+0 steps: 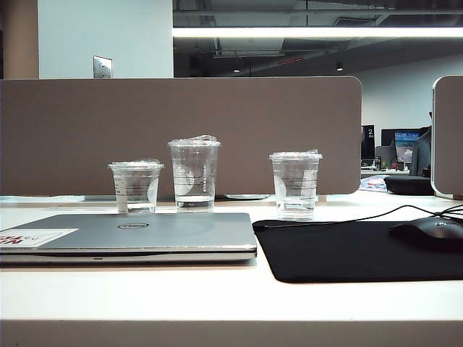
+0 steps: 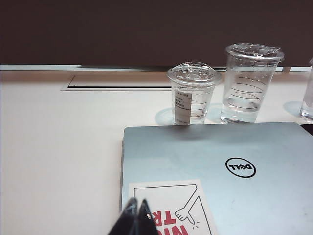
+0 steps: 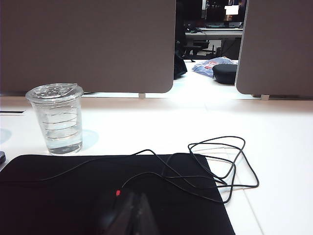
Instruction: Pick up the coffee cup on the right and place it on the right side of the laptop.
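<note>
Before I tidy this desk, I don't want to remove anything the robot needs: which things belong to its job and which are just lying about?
Job:
- coffee cup on the right
- laptop

Lying about:
- short cup
- lettered cup
- mouse
- mouse pad
- cable

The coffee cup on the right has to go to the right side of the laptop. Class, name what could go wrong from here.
1. The coffee cup holds water under a crumpled lid; a hard squeeze or tilt could spill it toward the laptop.
2. The mouse cable loops over the black mouse pad in the right gripper's path and could snag.
3. Two similar clear cups stand nearby; the lettered cup could be mistaken for the target. The left gripper rests shut over the laptop.
</note>
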Robot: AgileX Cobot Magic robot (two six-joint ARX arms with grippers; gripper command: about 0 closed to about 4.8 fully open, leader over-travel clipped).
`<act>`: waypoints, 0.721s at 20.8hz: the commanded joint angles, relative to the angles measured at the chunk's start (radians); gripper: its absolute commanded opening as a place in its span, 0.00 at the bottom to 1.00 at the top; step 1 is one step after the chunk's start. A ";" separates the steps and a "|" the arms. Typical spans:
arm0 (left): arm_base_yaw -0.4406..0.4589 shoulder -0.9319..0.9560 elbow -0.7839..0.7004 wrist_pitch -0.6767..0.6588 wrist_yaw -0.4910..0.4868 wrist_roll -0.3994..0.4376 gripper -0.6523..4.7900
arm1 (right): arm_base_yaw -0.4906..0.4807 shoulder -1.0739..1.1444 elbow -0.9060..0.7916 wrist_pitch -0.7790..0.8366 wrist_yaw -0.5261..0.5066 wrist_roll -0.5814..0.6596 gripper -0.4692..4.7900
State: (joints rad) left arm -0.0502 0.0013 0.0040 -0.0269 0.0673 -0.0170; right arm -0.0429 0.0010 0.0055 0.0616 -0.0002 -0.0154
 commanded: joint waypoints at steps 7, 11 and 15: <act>-0.159 0.000 0.003 0.006 -0.002 0.002 0.11 | -0.001 -0.002 -0.005 0.012 0.000 0.075 0.08; -0.368 0.000 0.003 0.006 -0.001 0.002 0.11 | 0.000 -0.002 -0.005 -0.013 -0.003 0.103 0.08; -0.524 0.000 0.003 0.006 0.000 0.002 0.11 | 0.000 -0.002 -0.005 -0.021 -0.003 0.362 0.08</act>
State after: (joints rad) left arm -0.5617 0.0013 0.0040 -0.0269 0.0677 -0.0170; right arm -0.0437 0.0010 0.0055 0.0307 -0.0017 0.2771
